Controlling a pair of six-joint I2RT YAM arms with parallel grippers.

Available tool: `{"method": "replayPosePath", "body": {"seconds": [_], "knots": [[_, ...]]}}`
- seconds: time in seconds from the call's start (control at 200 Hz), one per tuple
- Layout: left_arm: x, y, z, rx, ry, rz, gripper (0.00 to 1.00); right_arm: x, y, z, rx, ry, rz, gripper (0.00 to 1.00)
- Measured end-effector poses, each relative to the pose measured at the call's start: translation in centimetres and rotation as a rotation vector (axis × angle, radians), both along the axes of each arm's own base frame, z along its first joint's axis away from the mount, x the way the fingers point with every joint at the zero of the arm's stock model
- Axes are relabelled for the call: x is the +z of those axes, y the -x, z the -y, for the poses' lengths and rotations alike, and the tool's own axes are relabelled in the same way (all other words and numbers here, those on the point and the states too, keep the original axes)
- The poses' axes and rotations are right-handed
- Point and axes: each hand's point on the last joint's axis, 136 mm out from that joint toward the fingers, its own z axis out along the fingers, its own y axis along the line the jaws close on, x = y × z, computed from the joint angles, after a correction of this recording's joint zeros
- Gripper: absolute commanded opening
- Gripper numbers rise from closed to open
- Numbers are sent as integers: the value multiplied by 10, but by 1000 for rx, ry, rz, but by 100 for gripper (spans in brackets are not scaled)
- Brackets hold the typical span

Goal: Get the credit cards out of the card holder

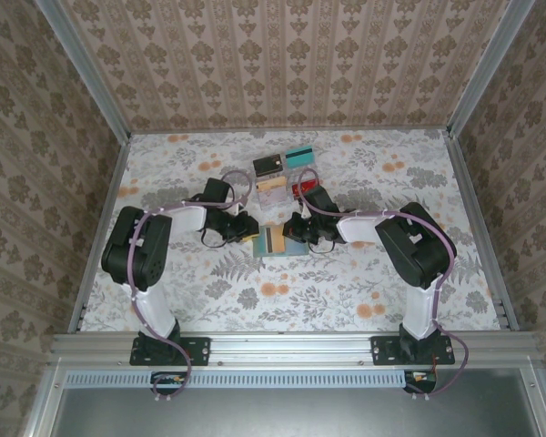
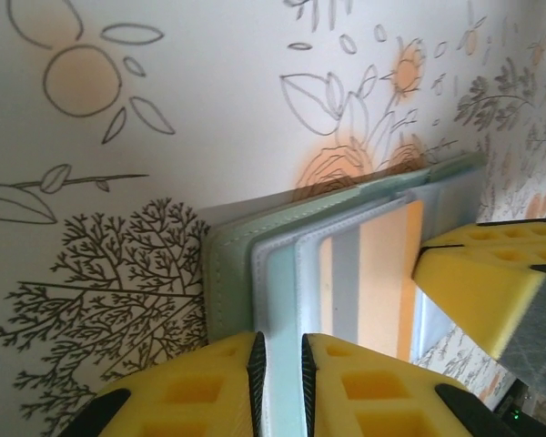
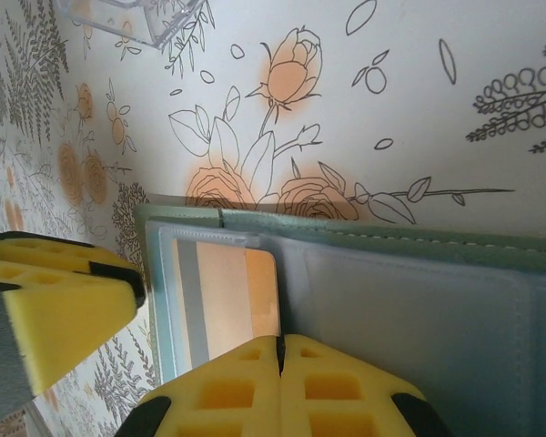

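Card holder [image 3: 419,300]: right wrist view shows orange card [image 3: 227,291].

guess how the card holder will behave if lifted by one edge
Probably floppy: the card holder is thin stitched layers folding in two. Likely light, being so flat. The smooth orange card may slide out if it tilts.

Front: bare table [image 1: 255,291] on the near side of the holder [image 1: 273,241] gave open passage.
Sides: left gripper [image 1: 247,230] and right gripper [image 1: 298,229] closed both flanks.
Back: boxes [image 1: 273,189] and cards [image 1: 299,155] crowded just behind.
Edges: walls [image 1: 282,64] hemmed three sides.
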Motion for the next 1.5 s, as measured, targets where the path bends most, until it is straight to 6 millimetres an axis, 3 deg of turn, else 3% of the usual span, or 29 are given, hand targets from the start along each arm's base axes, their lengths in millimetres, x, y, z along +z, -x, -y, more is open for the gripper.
{"method": "replayPosePath", "body": {"seconds": [0.295, 0.495, 0.695, 0.84, 1.14, 1.5], "knots": [[12, 6, 20, -55, 29, 24, 17, 0, 1, 0, 1, 3, -4, 7], [-6, 9, 24, -68, 15, -20, 14, 0, 0, 0, 1, 3, -5, 13], [-7, 10, 23, -79, 12, -15, 15, 0, -1, -3, 9, -5, -11, 20], [-7, 10, 22, -87, 4, -9, 14, 0, -1, -7, 25, -22, -19, 18], [-8, 9, 20, -93, -13, -4, 15, 2, -3, -7, 22, -38, -7, 2], [-4, 8, 19, -93, -5, 1, 24, 29, 4, 33, -70, 19, 97, 0]]}}
